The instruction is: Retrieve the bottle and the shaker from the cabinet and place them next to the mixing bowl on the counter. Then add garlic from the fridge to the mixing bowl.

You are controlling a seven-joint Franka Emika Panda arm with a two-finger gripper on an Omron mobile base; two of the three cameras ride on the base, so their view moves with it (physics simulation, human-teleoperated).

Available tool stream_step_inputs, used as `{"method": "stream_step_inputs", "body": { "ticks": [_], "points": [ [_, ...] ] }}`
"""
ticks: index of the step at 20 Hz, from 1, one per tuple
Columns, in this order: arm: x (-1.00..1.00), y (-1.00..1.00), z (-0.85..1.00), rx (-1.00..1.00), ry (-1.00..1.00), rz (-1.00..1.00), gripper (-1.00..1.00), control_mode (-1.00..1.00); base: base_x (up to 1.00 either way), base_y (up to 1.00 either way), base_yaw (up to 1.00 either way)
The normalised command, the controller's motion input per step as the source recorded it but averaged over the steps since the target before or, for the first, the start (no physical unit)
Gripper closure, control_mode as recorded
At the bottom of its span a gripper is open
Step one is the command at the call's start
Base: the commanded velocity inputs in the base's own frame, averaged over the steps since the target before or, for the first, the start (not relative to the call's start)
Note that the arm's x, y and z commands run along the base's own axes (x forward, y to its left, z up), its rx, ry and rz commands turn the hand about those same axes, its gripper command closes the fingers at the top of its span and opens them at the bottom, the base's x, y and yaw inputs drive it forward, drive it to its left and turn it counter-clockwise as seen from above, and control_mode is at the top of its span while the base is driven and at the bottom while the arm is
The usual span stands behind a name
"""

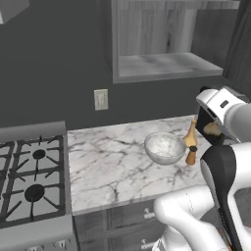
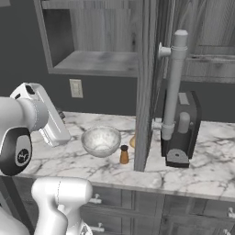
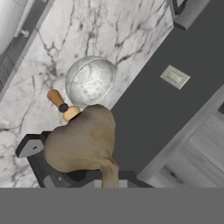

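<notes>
Right, my hand: my gripper point(image 3: 94, 177) is clamped on the garlic point(image 3: 83, 138), a pale tan lump that bulks large in the hand view; in the left base view it shows as a small tan patch against the dark coffee machine, up above the counter's right end.
Counter: the white marble counter point(image 1: 108, 162) with grey veins runs from the stove to the wall, over grey drawers point(image 2: 137, 209).
Mixing bowl: the mixing bowl point(image 1: 164, 147) sits toward the back of the slab, glassy and whitish-grey, with nothing in it that I can see.
Shaker: the shaker point(image 1: 191, 155) stands upright just beside the bowl, at its 4 o'clock in the left base view.
Bottle: the bottle point(image 1: 190, 134) stands behind the shaker, at the bowl's 2 o'clock, partly hidden by the shaker.
Cabinet: the cabinet point(image 1: 166, 44) hangs at 12 o'clock above the bowl, its 1 shelf niche bare.
Wall: the dark grey wall carries a pale outlet plate point(image 1: 101, 99) at 10 o'clock from the bowl.
Stove: a gas stove point(image 1: 32, 176) with black grates adjoins the counter at 9 o'clock.
Right side: a dark coffee machine point(image 2: 180, 133) stands on the marble at 3 o'clock of the bowl, behind a grey wood-grain panel point(image 2: 146, 82).
</notes>
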Motion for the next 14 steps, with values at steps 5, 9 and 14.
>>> {"method": "stream_step_inputs", "body": {
  "ticks": [5, 9, 14],
  "points": [
    [0.00, 0.00, 0.00, 0.00, 0.00, 0.00, 1.00, 1.00, 0.12, -0.27, 0.01],
    [0.00, 0.00, 0.00, 0.00, 0.00, 0.00, 1.00, 1.00, 0.01, -0.15, 0.00],
    [0.00, 0.00, -0.05, 0.00, -0.10, 0.00, 1.00, -1.00, 0.00, -0.01, 0.00]
  ]
}}
